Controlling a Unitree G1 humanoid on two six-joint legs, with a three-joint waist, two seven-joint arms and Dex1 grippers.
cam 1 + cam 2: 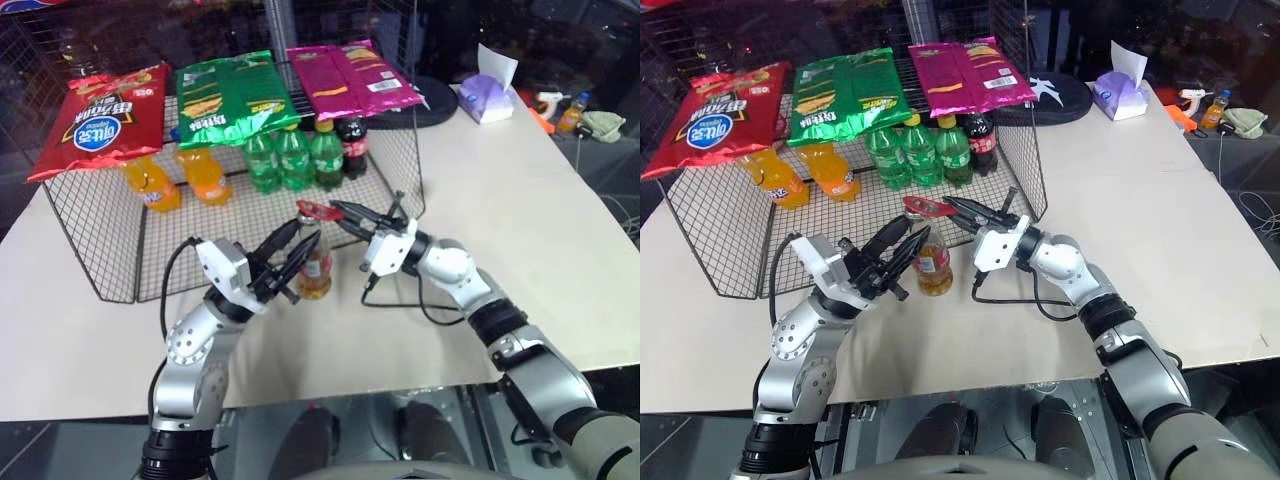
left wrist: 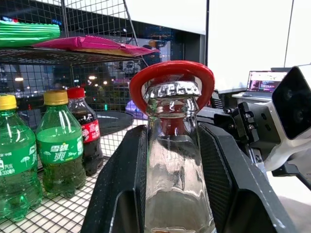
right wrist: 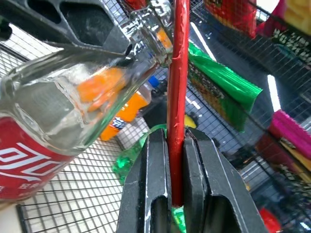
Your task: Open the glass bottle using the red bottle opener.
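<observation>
The glass bottle [image 1: 316, 268] stands on the table with amber liquid and a red-and-white label. My left gripper [image 1: 292, 252] is shut on the bottle, one black finger on each side of its clear neck [image 2: 172, 160]. The red bottle opener [image 1: 316, 211] lies over the bottle's top, its ring head [image 2: 171, 73] around the crimped metal cap [image 2: 173, 92]. My right gripper [image 1: 345, 216] is shut on the opener's flat handle [image 3: 177, 97] and reaches in from the right.
A wire rack [image 1: 120, 240] stands right behind the bottle, with orange soda bottles [image 1: 150, 185], green bottles [image 1: 292, 158] and a cola bottle [image 1: 353, 145] inside and snack bags [image 1: 235, 95] on top. A tissue pack [image 1: 487, 95] lies at the back right.
</observation>
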